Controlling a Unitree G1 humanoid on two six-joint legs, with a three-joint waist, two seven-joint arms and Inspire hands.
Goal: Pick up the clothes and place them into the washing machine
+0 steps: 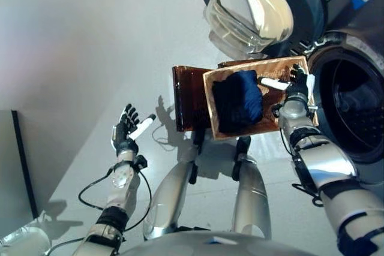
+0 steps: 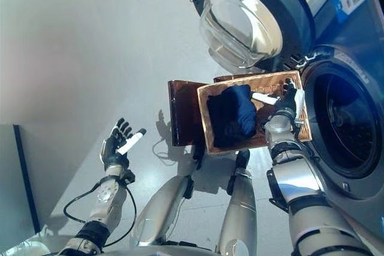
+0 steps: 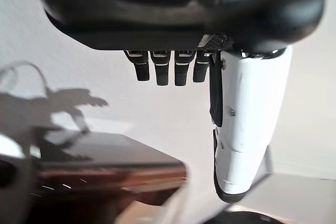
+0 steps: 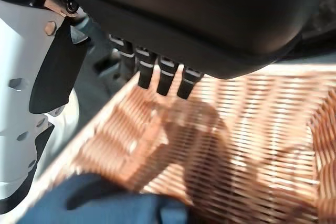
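A shallow wicker basket (image 1: 282,67) rests on a low dark brown box (image 1: 189,97) beside the washing machine (image 1: 354,106). Dark blue clothes (image 1: 238,101) lie bunched in the basket's left half, and show in the right wrist view (image 4: 100,203). My right hand (image 1: 296,87) hovers open over the basket's right part, fingers straight, white-covered thumb pointing at the clothes, not touching them. My left hand (image 1: 127,127) is open and empty, raised over the floor to the left of the box. The machine's drum opening (image 2: 345,124) is dark and its round door (image 1: 255,7) stands open.
Light grey floor (image 1: 90,40) spreads to the left and behind the box. The open glass door stands just beyond the far side of the basket. A dark panel edge (image 1: 18,166) stands at the far left. The brown box also shows in the left wrist view (image 3: 105,177).
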